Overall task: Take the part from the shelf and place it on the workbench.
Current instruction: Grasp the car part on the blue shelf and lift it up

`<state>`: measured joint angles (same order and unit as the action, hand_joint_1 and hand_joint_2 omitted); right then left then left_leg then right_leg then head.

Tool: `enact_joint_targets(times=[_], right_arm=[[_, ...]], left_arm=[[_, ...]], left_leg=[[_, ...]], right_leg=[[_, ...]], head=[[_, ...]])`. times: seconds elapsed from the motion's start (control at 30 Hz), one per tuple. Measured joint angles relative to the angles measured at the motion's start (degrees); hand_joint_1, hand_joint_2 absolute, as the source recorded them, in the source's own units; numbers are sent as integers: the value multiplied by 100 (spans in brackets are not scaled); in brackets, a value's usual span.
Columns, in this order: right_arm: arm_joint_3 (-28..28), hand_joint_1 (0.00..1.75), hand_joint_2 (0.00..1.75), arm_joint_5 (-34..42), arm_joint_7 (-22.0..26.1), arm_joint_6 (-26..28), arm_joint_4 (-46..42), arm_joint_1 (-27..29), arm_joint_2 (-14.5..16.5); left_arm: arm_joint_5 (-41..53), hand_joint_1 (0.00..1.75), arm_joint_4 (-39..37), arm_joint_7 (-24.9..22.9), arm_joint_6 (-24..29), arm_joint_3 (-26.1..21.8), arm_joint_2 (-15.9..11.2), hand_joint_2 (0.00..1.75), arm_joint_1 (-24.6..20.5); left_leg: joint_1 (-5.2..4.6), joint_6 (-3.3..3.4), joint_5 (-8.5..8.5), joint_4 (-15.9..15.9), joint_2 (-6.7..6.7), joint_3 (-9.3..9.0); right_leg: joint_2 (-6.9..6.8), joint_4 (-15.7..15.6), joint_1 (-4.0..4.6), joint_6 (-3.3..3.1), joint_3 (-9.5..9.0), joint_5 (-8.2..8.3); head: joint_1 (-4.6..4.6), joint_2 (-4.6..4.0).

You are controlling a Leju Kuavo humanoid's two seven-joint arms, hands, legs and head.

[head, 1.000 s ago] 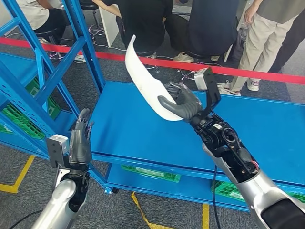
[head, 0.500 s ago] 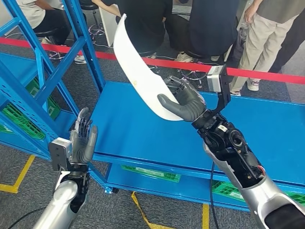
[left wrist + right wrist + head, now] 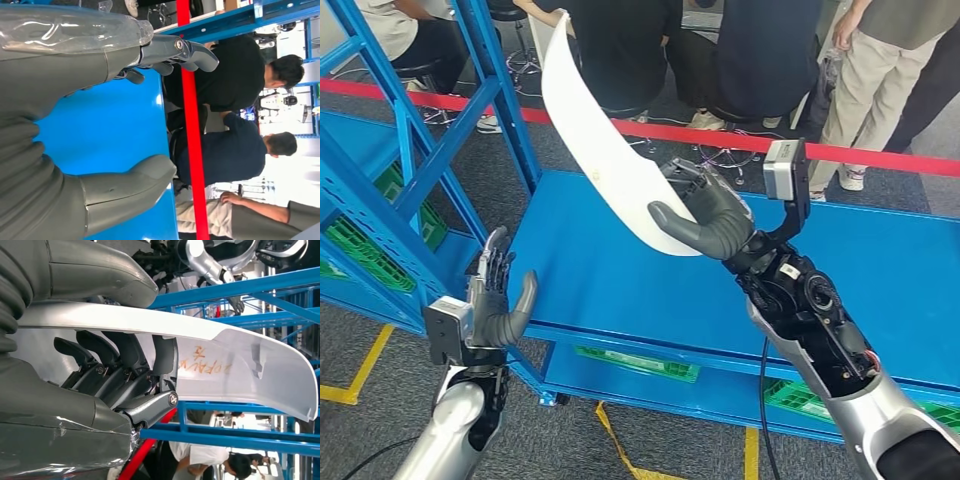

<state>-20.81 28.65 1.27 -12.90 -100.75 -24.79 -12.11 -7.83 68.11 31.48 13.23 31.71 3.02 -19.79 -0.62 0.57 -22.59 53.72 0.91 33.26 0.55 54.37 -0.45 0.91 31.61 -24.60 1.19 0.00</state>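
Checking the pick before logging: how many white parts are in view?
1: the white part is held by the right hand above the blue bench. Others may sit unseen on the shelf.

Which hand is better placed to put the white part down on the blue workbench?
The right. The right hand already grips the white part above the blue workbench. The left hand is open, holds nothing, and sits at the bench's near edge.
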Motion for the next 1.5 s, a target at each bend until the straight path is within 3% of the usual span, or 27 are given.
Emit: enact_joint_targets(times=[0.53,0.7,0.93,1.1,1.33,1.5], right_arm=[[-7,175,175,-286,45,142,-18,49,39],[-11,175,175,-437,62,182,-74,96,57],[-91,175,175,-779,82,302,-303,169,72],[-208,175,175,-1644,98,504,-525,202,72],[-451,175,175,-1902,67,642,-814,241,72],[-606,175,175,-1937,28,657,-973,251,72]], left_arm=[[-26,0,119,-4,19,-2,-1,175,79],[11,0,247,129,312,-27,-5,175,136],[328,0,885,216,931,-97,-65,175,330],[793,0,1637,76,1364,-206,-168,175,428],[1161,0,2637,-85,1491,-457,-303,175,502],[1163,0,3065,-120,1490,-589,-334,175,507]], left_leg=[[0,0,0,0,0,1],[0,0,0,0,0,1],[0,0,0,-1,2,2],[-1,2,-4,3,2,3],[-9,20,-33,39,2,13],[-11,74,-55,46,12,15]], right_leg=[[-1,0,0,0,0,0],[0,0,0,0,0,0],[-2,0,0,1,0,-2],[-3,-1,-5,2,-1,-2],[-3,-1,-17,17,-6,-12],[-18,-11,-12,57,-26,-31]], head=[[0,0],[-1,0],[1,0],[-1,0],[-15,0],[-21,0]])
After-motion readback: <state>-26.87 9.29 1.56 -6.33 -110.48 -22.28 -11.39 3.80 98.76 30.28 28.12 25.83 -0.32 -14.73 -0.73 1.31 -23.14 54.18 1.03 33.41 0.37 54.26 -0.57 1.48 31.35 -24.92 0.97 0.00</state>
